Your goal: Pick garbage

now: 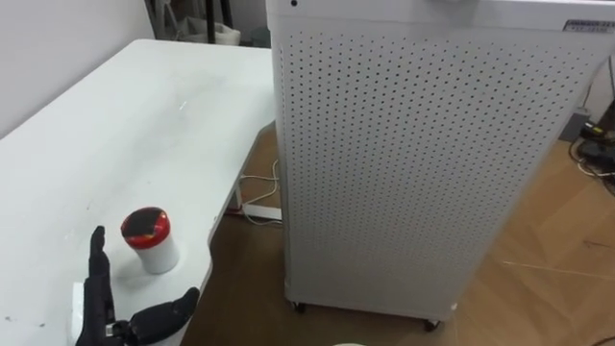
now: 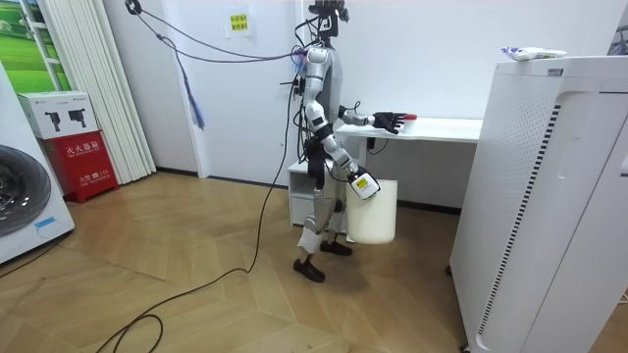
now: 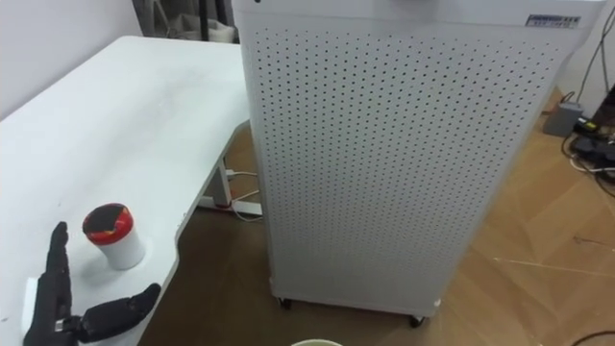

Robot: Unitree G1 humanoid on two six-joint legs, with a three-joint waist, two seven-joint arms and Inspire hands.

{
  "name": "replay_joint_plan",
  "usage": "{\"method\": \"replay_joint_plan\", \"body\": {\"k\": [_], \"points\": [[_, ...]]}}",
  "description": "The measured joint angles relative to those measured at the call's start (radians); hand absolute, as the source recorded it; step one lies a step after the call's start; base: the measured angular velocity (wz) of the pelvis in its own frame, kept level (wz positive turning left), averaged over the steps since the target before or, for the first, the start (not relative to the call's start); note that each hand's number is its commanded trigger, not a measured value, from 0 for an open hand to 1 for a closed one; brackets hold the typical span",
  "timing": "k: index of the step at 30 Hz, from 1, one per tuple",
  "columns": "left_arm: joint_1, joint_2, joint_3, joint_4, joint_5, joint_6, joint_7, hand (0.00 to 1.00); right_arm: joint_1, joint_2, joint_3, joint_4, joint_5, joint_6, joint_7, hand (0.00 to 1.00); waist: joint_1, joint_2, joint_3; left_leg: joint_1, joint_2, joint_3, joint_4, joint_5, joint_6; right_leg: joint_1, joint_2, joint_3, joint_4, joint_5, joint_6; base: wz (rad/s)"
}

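Nearest, the left hand (image 1: 99, 303) lies low over the table (image 1: 144, 125) edge, fingers straight and thumb spread wide, holding nothing. Just beyond its fingertips, not touching, the cup (image 1: 150, 240) stands upright near the table's curved front edge, white with a red lid. It looks like a light paper cup: easily tipped or crushed, smooth-sided, probably best wrapped gently round the body below the lid. In the room view the right hand (image 2: 361, 183) hangs at the robot's side closed on a white bin (image 2: 375, 216), holding it off the floor. Farther off stands a tall perforated cabinet (image 1: 423, 163).
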Motion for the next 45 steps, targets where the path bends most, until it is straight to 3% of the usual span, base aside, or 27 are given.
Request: {"method": "replay_joint_plan", "body": {"k": [12, 20, 24, 33, 45], "points": [[-0.019, 0.001, 0.015, 0.024, -0.116, -0.001, 0.004, 0.0, 0.012, 0.001, 0.0, 0.005, -0.04, 0.0, -0.001, 1.0, 0.001, 0.004, 0.0001, 0.011, 0.004, 0.017, -0.002, -0.001, 0.002, 0.004, 0.0, 0.015, 0.001, 0.0, 0.0, -0.03], [-0.027, 0.0, 0.077, 0.027, -0.143, 0.003, 0.004, 0.0, 0.023, 0.002, -0.001, 0.009, -0.037, 0.02, 0.01, 1.0, -0.001, 0.009, 0.0022, 0.019, 0.006, 0.023, -0.009, -0.003, 0.004, 0.006, 0.0, 0.021, -0.001, 0.0, 0.0, -0.02], [-0.045, 0.0, 0.076, 0.026, -0.195, 0.014, 0.011, 0.0, 0.027, 0.002, -0.001, 0.008, -0.034, 0.02, 0.016, 1.0, -0.005, 0.012, 0.0039, 0.016, 0.005, 0.021, -0.009, -0.003, 0.004, 0.004, 0.001, 0.018, -0.002, 0.0, 0.0, 0.0], [-0.132, 0.003, 0.068, 0.026, -0.194, 0.016, 0.031, 0.0, 0.028, 0.002, -0.001, 0.008, -0.036, 0.02, 0.009, 1.0, -0.006, 0.013, 0.004, 0.016, 0.005, 0.026, -0.011, -0.003, 0.004, 0.002, -0.001, 0.022, -0.001, 0.0, 0.0, 0.0], [-0.137, 0.003, 0.034, 0.026, -0.193, 0.016, 0.008, 0.0, 0.028, 0.002, 0.004, 0.007, -0.032, 0.02, 0.002, 1.0, -0.005, 0.031, 0.0043, 0.017, 0.005, 0.028, -0.013, -0.003, 0.004, 0.001, -0.001, 0.023, -0.002, 0.0, 0.0, -0.01]]}}
